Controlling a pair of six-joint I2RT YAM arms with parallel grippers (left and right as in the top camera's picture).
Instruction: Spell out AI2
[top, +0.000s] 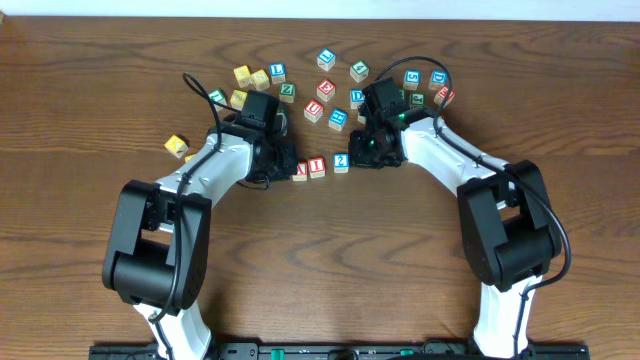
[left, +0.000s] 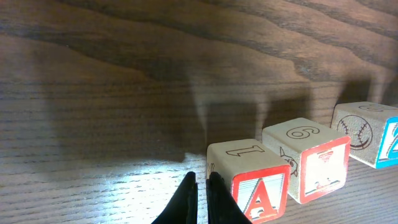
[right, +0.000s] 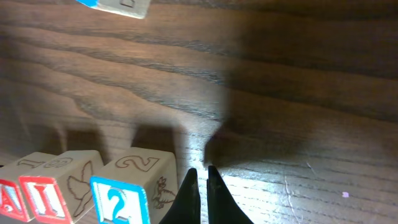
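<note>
From overhead, the I cube (top: 317, 167) sits in the middle of a short row on the wooden surface (top: 90, 60). The A cube (top: 301, 170) touches it on its left side, and the 2 cube (top: 341, 163) lies a small gap away on its right. My left claw (top: 285, 160) is down at the A end of that row, left of the I cube, and my right claw (top: 368, 150) is down past the 2 cube, right of the I cube. The loose cubes (top: 327, 90) are scattered on the far side of the I cube from my bases. In my left wrist view, the left claw (left: 202, 183) has its two dark fingers drawn together with nothing between them. Its tips are low over the surface (left: 124, 93), just beside the outer face of the A cube (left: 255, 183). The I cube (left: 314, 162) follows behind that one, then the 2 cube (left: 373, 134) at the frame edge. In my right wrist view, the right claw (right: 200, 177) is likewise pressed together and empty, right next to the 2 cube (right: 127, 186). The I cube (right: 56, 186) is beyond it, and only a sliver of the A cube (right: 6, 199) shows at the edge. A blue-edged cube (right: 118, 5) lies well apart from the I cube, at the top of the frame.
</note>
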